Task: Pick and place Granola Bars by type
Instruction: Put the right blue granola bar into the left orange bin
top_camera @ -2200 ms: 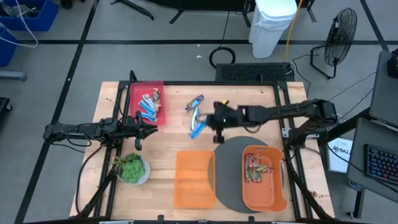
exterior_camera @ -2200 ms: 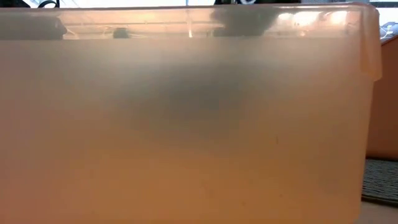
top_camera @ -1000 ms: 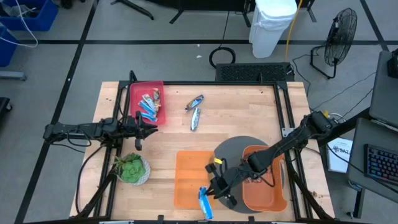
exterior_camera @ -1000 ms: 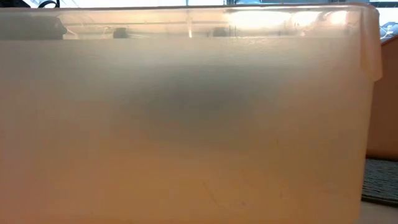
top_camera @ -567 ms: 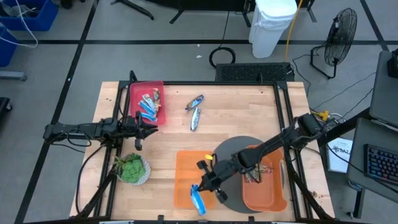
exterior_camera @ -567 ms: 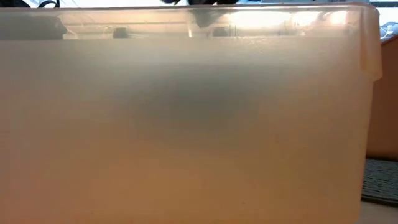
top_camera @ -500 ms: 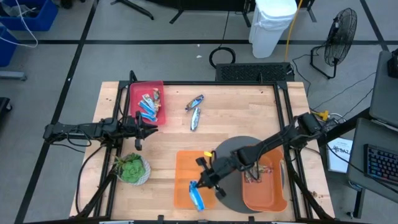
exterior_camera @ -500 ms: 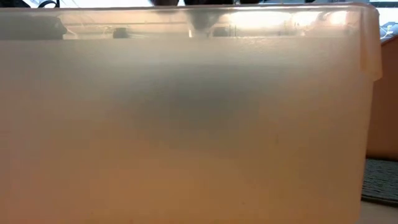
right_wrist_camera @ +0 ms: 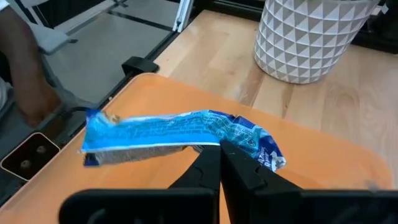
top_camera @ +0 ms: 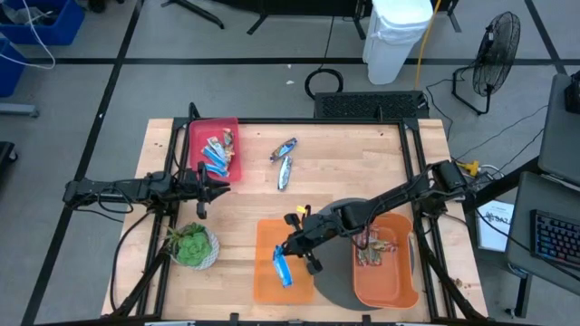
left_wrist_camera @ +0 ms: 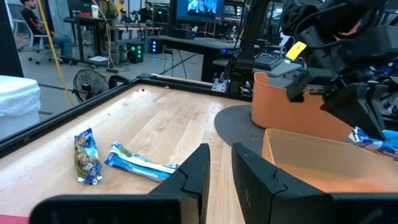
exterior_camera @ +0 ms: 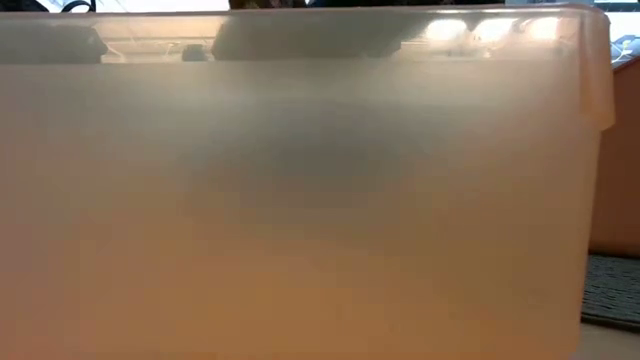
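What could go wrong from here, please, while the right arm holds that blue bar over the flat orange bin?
The right gripper pinches the blue bar by one end only, so it may swing or slip and land outside the orange bin. Blue bars already lie in the red tray, so releasing here might split one type across two containers. The low view is blocked, so descent height is hard to check.

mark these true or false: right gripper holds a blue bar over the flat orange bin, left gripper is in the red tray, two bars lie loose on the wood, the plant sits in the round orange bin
1. The right gripper holds a blue bar over the flat orange bin. True.
2. The left gripper is in the red tray. False: it waits beside the tray.
3. Two bars lie loose on the wood. True.
4. The plant sits in the round orange bin. False: it stands on the table in its own white bowl.
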You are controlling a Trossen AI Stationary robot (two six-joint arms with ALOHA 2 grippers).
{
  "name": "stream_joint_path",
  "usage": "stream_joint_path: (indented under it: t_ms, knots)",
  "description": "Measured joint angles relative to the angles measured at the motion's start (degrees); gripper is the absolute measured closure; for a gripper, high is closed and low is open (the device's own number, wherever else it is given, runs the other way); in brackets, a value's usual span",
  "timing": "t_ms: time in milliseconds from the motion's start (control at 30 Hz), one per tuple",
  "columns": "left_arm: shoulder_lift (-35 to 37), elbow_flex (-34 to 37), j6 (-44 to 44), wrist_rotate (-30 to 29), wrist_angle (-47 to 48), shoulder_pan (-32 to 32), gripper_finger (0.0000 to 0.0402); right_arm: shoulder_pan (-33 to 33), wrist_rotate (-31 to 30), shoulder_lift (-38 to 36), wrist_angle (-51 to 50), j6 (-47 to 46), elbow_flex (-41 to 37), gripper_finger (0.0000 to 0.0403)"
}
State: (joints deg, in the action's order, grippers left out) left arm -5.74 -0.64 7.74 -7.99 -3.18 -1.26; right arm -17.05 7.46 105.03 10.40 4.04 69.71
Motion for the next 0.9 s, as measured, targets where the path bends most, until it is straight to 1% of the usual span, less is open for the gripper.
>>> stream_joint_path:
  t_ms: [700,900]
  knots:
    - [0.00,0.00,-0.01,-0.02,-0.02,-0.01,0.0330,0.21,-0.13,0.00,0.06,0.06,0.00,0.0403]
    - [0.00,0.00,0.00,-0.02,-0.02,-0.02,0.0330,0.21,-0.08,0.00,0.04,-1.60,0.00,0.0400]
